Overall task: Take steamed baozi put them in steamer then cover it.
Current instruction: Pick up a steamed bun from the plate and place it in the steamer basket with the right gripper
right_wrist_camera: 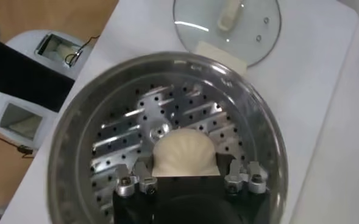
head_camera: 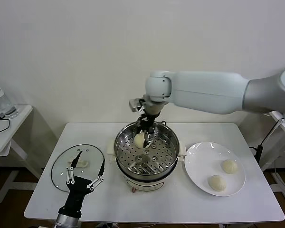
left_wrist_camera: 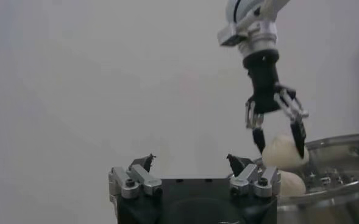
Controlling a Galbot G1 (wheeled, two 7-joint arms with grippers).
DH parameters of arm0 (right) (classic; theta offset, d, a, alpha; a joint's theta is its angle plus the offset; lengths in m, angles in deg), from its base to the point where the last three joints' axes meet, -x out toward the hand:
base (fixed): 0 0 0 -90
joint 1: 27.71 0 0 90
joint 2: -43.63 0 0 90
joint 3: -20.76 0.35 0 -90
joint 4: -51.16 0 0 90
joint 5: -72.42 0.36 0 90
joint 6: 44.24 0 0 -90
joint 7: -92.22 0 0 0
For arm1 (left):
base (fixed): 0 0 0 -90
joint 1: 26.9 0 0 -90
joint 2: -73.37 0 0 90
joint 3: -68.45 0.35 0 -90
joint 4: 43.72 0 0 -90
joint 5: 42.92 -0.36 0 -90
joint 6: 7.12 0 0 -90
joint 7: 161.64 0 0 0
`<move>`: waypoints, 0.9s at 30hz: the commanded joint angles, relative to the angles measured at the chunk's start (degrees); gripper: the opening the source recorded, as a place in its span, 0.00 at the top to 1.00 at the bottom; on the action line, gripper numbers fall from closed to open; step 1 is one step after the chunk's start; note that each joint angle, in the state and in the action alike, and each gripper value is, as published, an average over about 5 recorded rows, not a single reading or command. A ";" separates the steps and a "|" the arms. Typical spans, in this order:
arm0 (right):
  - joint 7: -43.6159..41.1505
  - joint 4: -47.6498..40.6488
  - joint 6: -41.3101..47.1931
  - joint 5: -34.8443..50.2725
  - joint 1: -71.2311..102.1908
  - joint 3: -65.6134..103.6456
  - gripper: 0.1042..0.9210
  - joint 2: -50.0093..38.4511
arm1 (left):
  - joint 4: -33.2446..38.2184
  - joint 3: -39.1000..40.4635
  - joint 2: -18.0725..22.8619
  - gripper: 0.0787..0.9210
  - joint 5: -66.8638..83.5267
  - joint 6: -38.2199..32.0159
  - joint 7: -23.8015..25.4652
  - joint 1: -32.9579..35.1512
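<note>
Progress: roughly midway. Right gripper (head_camera: 141,138) was clamped on one baozi (head_camera: 139,139), held just above the perforated tray inside the steamer (head_camera: 170,142), not yet set down. Left wrist view showed the held bun's reflection in the pot's shiny wall. Two more buns (head_camera: 229,166) sat on the white plate (head_camera: 197,159), right of the steamer. Glass lid (head_camera: 61,166) lay flat on the table (head_camera: 180,202), left of the pot, so covering was still to do. Left gripper (head_camera: 87,171) hovered over the lid, fingers spread wide, holding nothing. Buns looked pleated, domed, cream-white, undented by the grip.
</note>
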 commanded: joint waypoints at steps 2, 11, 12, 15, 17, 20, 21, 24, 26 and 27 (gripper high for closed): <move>3.95 -1.07 0.94 1.84 3.58 -1.38 0.28 4.22 | 0.16 0.34 0.13 0.12 -0.14 0.19 -0.05 -0.27; 4.63 -2.44 0.94 0.93 4.99 -1.37 0.26 4.98 | 0.29 0.07 -0.02 0.12 -0.09 0.17 -0.07 -0.20; 4.76 -2.52 0.94 0.87 5.12 -1.38 0.25 5.04 | 0.31 0.08 -0.02 0.12 -0.09 0.16 -0.07 -0.20; 5.34 -2.59 0.96 0.67 5.67 -1.35 0.18 5.16 | 0.34 0.03 -0.05 0.12 -0.07 0.10 -0.12 -0.15; 5.63 -2.46 0.98 0.53 6.00 -1.22 0.14 5.05 | 0.35 -0.06 -0.11 0.12 -0.05 0.06 -0.15 -0.09; 5.77 -1.75 0.99 0.16 6.01 -0.58 0.12 4.08 | 0.35 -0.20 -0.19 0.12 -0.03 0.02 -0.18 -0.02; 5.78 -1.28 0.99 0.00 5.85 -0.18 0.12 3.50 | 0.36 -0.22 -0.20 0.12 -0.03 0.03 -0.18 -0.01; 5.63 1.23 0.93 -0.58 4.80 1.48 0.12 0.59 | 0.38 -0.23 -0.17 0.12 -0.05 0.07 -0.19 0.04; 4.99 3.58 0.78 -1.54 3.56 2.71 0.12 -2.60 | 0.43 -0.19 -0.14 0.12 -0.08 0.11 -0.19 0.11; 4.47 4.88 0.63 -2.14 2.85 3.43 0.12 -4.75 | 0.48 -0.17 -0.14 0.12 -0.10 0.13 -0.18 0.17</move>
